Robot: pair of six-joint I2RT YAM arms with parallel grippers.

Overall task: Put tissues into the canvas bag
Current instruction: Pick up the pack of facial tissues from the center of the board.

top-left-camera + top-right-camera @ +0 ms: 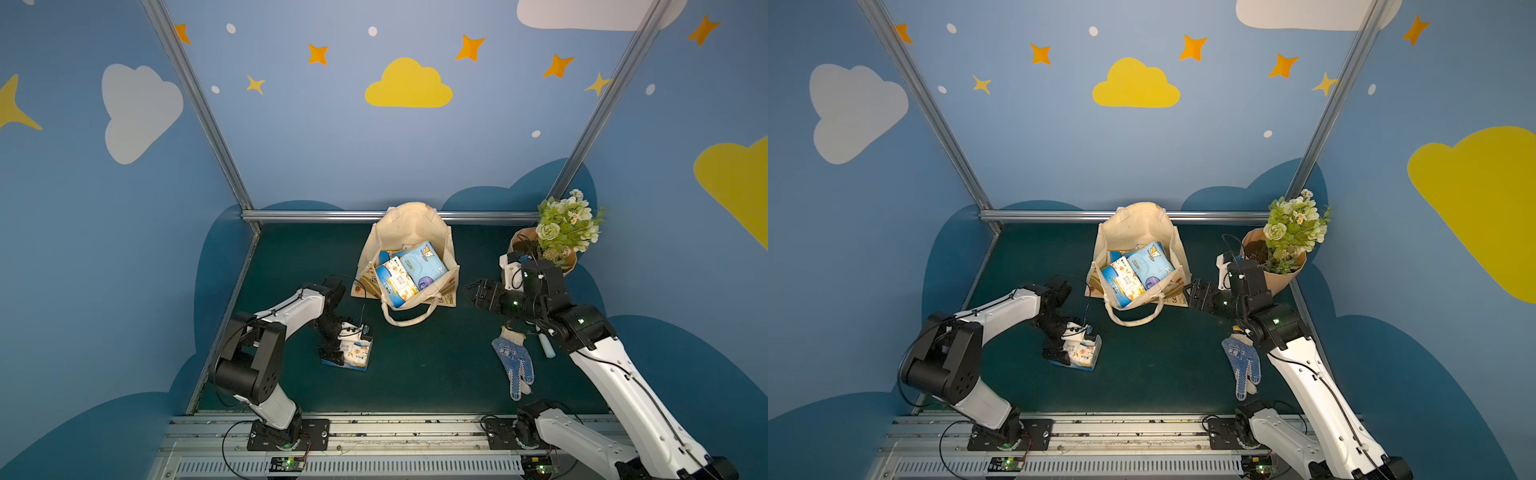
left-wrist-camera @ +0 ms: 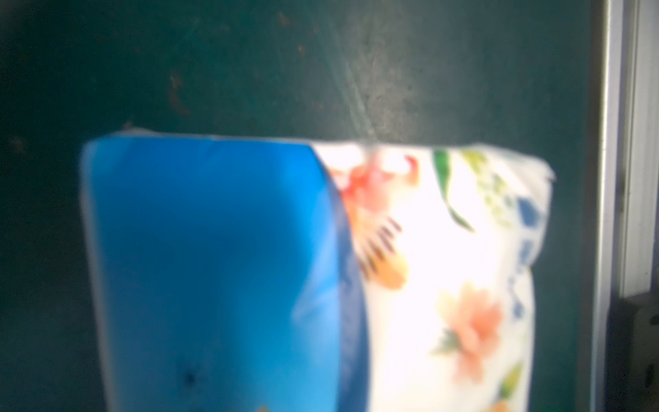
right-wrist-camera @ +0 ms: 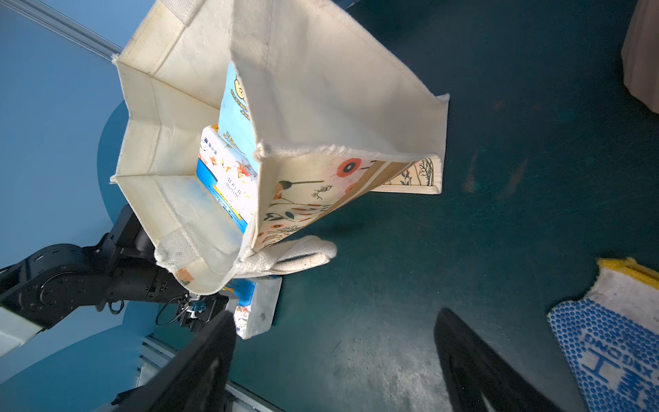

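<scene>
Nearest the lens, a metal rail (image 1: pixel 374 428) carries our left arm (image 1: pixel 286 309) and right arm (image 1: pixel 615 378) along the near edge of the dark green counter (image 1: pixel 415 386). Our left claw (image 1: pixel 334 353) sits low at the left side of a lone tissue pack (image 1: pixel 357 355). The pack is blue and white with orange flowers and lies on the counter's near left, well apart from the bag. We cannot tell whether the claw has closed on it, since the left wrist view gives only a blurred close-up of the pack (image 2: pixel 321 267).

At far centre stands the cream canvas bag (image 1: pixel 409 232), upright and gaping, its near handle (image 1: pixel 409 321) flopped onto the counter. Several other packs (image 1: pixel 419 266) lie inside, a pale blue one with a purple circle on top. Our right claw (image 3: pixel 335 314) hangs just right of the bag, spread wide and empty, clear of the cloth.

A blue-dotted work glove (image 1: pixel 513 361) lies flat on the near right beside our right arm. A tan flower pot (image 1: pixel 1289 276) with green blooms stands at far right.
</scene>
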